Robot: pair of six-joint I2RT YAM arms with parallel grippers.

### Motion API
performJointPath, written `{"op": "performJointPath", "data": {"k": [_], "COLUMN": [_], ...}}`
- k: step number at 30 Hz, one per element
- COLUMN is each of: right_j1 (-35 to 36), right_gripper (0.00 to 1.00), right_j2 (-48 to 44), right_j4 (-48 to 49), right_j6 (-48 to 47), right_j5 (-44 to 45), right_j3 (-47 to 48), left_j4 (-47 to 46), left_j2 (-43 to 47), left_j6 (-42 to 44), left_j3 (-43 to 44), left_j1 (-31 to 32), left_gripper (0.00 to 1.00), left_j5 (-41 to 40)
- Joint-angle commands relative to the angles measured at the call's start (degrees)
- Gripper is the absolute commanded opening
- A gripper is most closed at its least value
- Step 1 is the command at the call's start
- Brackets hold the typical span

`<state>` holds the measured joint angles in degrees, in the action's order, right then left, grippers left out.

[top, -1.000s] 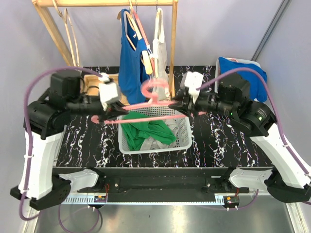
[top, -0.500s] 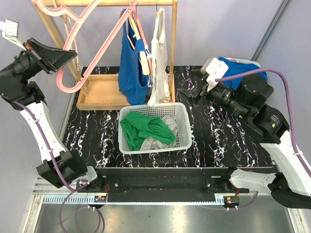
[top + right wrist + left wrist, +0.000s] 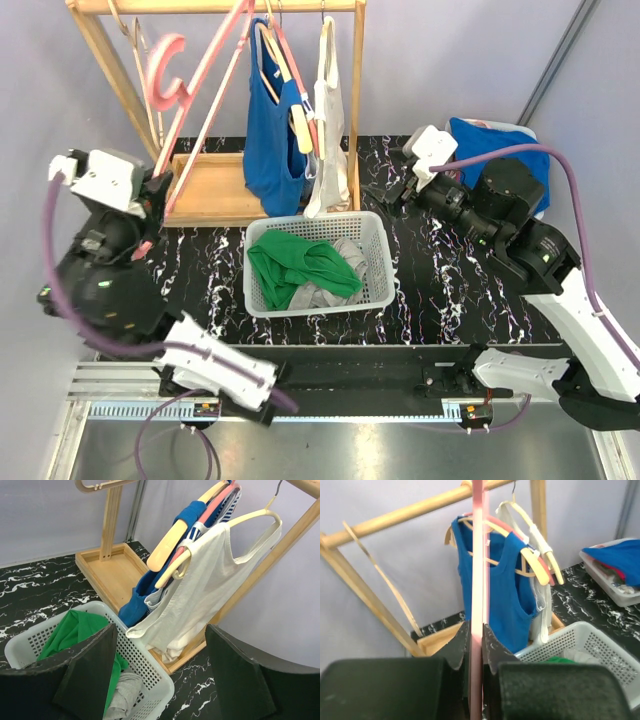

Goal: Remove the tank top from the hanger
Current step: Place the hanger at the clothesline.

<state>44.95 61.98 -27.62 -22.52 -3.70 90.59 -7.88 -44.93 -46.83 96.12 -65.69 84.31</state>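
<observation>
Left fingers pinch the bare pink hanger, tilted up at the rack. Right fingers are spread wide, empty, and nearer. We see the white tank top just ahead of them. It hangs long-axis vertical on its cream hanger, limp, hem low behind the basket.

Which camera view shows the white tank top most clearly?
The right wrist view: the white tank top hangs there close and almost whole on its cream hanger. The top external view shows it edge-on, a narrow strip beside the blue tank top. The left wrist view shows only a sliver behind the blue one.
</observation>
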Motion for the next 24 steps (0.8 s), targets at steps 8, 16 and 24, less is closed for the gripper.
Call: {"op": "performJointPath", "data": {"k": [8, 16, 24], "right_j1": [0.1, 0.2, 0.1], "right_gripper": [0.79, 0.79, 0.78], "right_j2": [-3.4, -7.6, -7.0], "right_j4": [4.9, 4.8, 5.6], "right_j6": [4.7, 5.5, 8.3], "right_j5": [-3.7, -3.3, -8.7], "right_j3": [-1.6, -3.4, -4.7], "left_j4": [-73.5, -32.0, -9.9], "left_j2": [-2.1, 3.4, -0.4], "left_j6": [-61.1, -33.9, -21.8], "left_j3": [-21.0, -16.6, -9.9], "left_j1": [-13.4, -23.3, -16.8], "left_gripper": [0.00, 0.00, 0.00], "left_j5": [4.9, -1.7, -8.4]}}
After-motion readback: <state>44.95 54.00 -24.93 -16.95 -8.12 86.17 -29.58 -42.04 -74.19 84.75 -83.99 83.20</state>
